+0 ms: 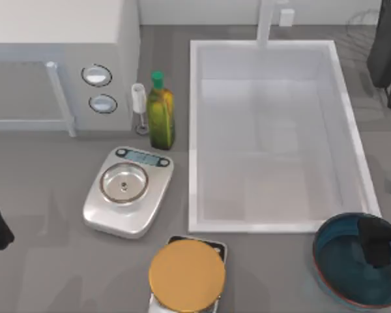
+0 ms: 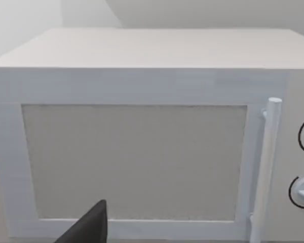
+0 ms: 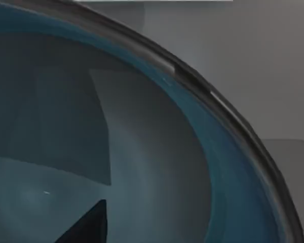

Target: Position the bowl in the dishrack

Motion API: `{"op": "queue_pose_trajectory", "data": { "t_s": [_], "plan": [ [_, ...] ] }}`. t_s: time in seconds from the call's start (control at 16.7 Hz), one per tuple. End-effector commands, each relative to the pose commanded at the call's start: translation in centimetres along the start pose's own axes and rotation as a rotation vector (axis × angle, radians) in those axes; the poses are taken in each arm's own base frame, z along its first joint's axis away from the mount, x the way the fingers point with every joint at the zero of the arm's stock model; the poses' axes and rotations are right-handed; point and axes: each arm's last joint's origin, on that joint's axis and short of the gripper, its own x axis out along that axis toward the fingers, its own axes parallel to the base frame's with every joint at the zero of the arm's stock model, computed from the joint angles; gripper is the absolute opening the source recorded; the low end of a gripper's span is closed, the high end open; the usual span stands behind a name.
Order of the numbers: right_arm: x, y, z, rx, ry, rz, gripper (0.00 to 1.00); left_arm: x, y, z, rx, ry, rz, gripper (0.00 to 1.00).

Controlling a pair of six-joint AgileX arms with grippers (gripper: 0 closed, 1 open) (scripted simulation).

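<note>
Illumination is even, soft and diffuse. The desk [image 1: 45,261] shows faint, blurred shadows beside the scale [image 1: 127,190] and bottle [image 1: 160,120]. The sink [image 1: 195,130] appears bright white with weak shading on its floor. The bowl [image 3: 142,167] interior carries angular dark shadows. No glare is visible.

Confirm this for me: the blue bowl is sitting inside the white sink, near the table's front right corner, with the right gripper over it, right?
Not quite. The bowl sits on the table, just outside the sink's front right corner, as the top view shows. The rest holds: the right gripper is over it.
</note>
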Motion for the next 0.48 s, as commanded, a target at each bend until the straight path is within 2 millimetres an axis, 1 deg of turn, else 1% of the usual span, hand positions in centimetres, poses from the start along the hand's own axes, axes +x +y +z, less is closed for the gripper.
{"op": "queue_pose_trajectory", "data": {
  "t_s": [0.24,0.48],
  "plan": [
    [0.20,-0.01,-0.07,0.000,0.002,0.000,1.00,0.00,0.00,0.00,0.000,0.000,0.000,1.00],
    [0.20,-0.01,-0.07,0.000,0.002,0.000,0.70,0.00,0.00,0.00,0.000,0.000,0.000,1.00]
  ]
}}
